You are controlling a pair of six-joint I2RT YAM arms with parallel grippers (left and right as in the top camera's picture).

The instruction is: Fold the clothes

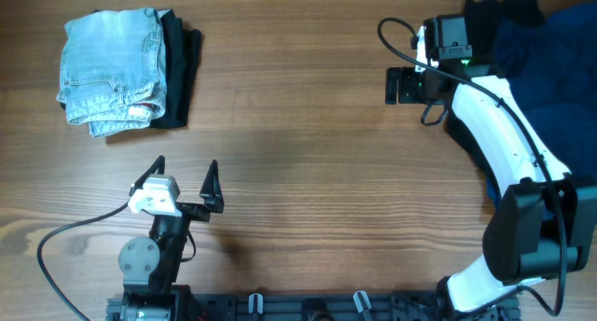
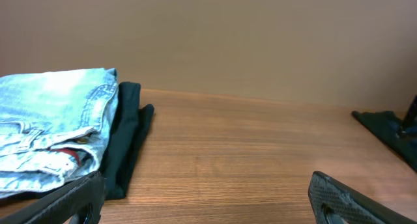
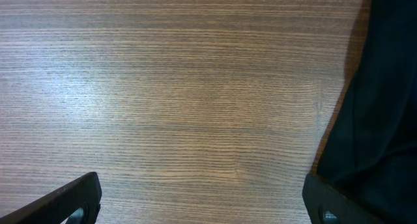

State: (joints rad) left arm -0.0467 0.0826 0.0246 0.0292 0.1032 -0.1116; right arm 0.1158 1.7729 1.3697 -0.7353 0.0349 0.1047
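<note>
The light-blue denim shorts point(image 1: 112, 69) lie folded at the far left of the table, on top of a folded black garment point(image 1: 179, 74). In the left wrist view the shorts point(image 2: 52, 126) and the black garment point(image 2: 127, 142) lie ahead to the left. My left gripper point(image 1: 187, 176) is open and empty near the front left, well short of the pile. My right gripper point(image 1: 401, 86) is open and empty over bare wood at the far right, beside a pile of dark clothes point(image 1: 550, 60).
The dark blue and black pile fills the far right corner, and its edge shows in the right wrist view point(image 3: 384, 107). The right arm point(image 1: 504, 144) reaches up along the right side. A cable point(image 1: 65, 237) loops at the front left. Bare wooden tabletop point(image 1: 298, 125) spans the middle.
</note>
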